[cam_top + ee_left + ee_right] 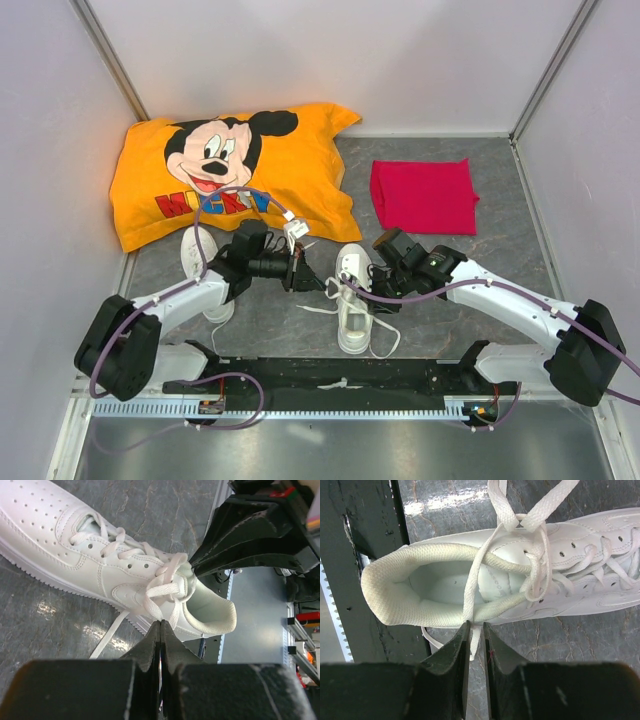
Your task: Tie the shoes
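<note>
At the centre of the grey desk [270, 325], between the two arms, one white sneaker [353, 305] stands upright on its sole, heel toward the black base rail [330, 380] and toe toward the back wall. Its laces are threaded through the eyelets and crossed once in a loose knot [520, 522] above the tongue; no bow is formed. The left end effector [300, 272] sits just beside the sneaker's left flank. In the left wrist view its fingers are pressed fully together, with the first lace strand [172, 610] running from the knot down into the closed tips, so it is pinching that strand. A further loose length of lace trails onto the desk beside the sole. The right end effector [385, 290] sits close against the opposite flank. In the right wrist view its jaws stand at a narrow gap, and the second lace strand [472, 580] crosses the shoe opening and drops between them; whether it is actually clamped cannot be told. The second sneaker [197, 250] lies well apart on the left, partly hidden under the left arm. An orange Mickey Mouse pillow [230, 175] occupies the back left, touching the second sneaker's toe end. A folded red cloth [424, 195] lies at the back right.
</note>
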`<state>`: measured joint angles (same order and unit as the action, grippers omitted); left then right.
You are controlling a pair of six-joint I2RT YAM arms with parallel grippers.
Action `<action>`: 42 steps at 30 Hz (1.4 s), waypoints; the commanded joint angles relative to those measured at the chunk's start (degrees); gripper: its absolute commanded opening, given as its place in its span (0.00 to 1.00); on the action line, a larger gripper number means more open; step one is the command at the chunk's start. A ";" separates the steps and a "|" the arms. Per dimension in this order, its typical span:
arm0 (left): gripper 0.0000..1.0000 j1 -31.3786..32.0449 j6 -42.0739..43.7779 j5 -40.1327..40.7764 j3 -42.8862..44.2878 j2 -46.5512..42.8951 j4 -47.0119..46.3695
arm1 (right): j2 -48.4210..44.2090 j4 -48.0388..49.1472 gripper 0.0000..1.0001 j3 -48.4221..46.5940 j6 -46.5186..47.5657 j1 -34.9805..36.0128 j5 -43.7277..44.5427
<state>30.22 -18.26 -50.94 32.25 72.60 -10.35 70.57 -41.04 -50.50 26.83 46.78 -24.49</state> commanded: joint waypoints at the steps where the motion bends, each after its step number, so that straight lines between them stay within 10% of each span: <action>1: 0.01 -0.51 -2.22 -0.82 1.15 0.97 -1.07 | -0.87 -0.19 0.23 0.14 0.50 0.32 0.50; 27: 0.02 -0.25 -21.28 -12.07 6.51 -3.87 -16.19 | 0.98 0.87 0.23 -0.21 -0.29 0.32 1.81; 42: 0.02 -8.15 -14.97 -7.60 -0.35 -0.80 -7.41 | -2.53 -1.68 0.24 -1.18 0.94 0.24 4.36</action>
<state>24.38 -36.38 -60.27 32.01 69.69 -20.18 70.72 -41.95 -50.48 26.87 46.78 -21.98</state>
